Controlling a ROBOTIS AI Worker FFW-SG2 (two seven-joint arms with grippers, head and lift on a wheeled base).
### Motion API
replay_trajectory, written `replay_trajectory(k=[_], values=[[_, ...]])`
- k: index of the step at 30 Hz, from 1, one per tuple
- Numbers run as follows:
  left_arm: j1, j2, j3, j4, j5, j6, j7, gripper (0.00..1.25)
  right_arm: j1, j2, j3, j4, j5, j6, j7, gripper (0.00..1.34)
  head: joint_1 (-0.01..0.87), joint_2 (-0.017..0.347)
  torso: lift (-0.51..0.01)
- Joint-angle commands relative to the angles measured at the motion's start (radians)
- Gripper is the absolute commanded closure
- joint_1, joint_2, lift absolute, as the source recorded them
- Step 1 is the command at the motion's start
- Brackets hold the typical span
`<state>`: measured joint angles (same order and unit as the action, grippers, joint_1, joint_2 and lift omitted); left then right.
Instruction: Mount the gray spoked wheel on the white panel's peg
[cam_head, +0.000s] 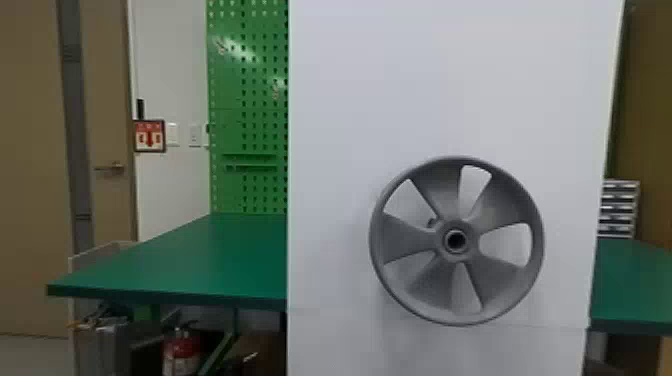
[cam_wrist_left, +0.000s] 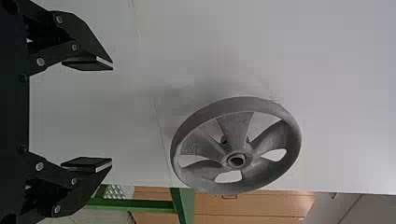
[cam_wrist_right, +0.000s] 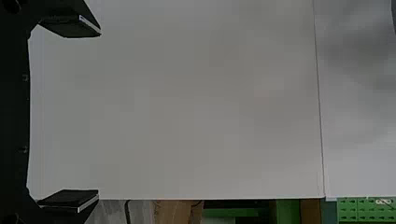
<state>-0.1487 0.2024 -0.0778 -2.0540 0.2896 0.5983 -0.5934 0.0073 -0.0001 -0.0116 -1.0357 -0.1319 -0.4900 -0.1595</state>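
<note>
The gray spoked wheel (cam_head: 407, 239) stands upright against the front of the white panel (cam_head: 440, 90), right of the panel's middle, with its hub facing out. Whatever holds it from behind is hidden by the wheel. In the left wrist view the wheel (cam_wrist_left: 236, 130) is farther off, apart from my left gripper (cam_wrist_left: 112, 115), which is open with nothing between its fingers. My right gripper (cam_wrist_right: 99, 113) is also open and holds nothing; the bare white panel (cam_wrist_right: 196, 107) lies beyond it.
A green table (cam_head: 190, 265) extends to the panel's left, with a green pegboard (cam_head: 250, 125) behind it. More green tabletop (cam_head: 630, 280) and a small drawer unit (cam_head: 619, 207) stand right of the panel. A fire extinguisher (cam_head: 181, 350) sits under the left table.
</note>
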Motion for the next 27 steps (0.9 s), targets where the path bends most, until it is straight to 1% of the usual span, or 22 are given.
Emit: replay_trajectory(k=[1,14,17,21,27], values=[[0.003,0.0,-0.002,0.0,0.005,0.0,0.003,0.51,-0.001,0.0,0.004,0.003,0.0,-0.001,0.0,0.08,0.123,-0.008,-0.4],[0.009,-0.001,0.0,0.005,0.028,0.0,0.009,0.51,0.005,-0.001,0.022,0.011,-0.003,-0.001,0.0,0.08,0.123,-0.008,-0.4],[0.011,0.0,0.001,0.006,0.037,0.0,0.01,0.51,0.007,-0.001,0.024,0.014,-0.002,-0.005,0.0,0.08,0.123,-0.008,-0.4],[0.014,0.0,0.006,0.02,0.076,0.0,0.018,0.51,0.007,-0.001,0.024,0.019,-0.002,-0.007,0.0,0.08,0.123,-0.008,-0.4],[0.014,0.002,-0.002,0.023,0.083,0.0,0.018,0.51,0.002,-0.003,0.027,0.02,-0.002,-0.009,0.0,0.08,0.123,-0.008,-0.4]])
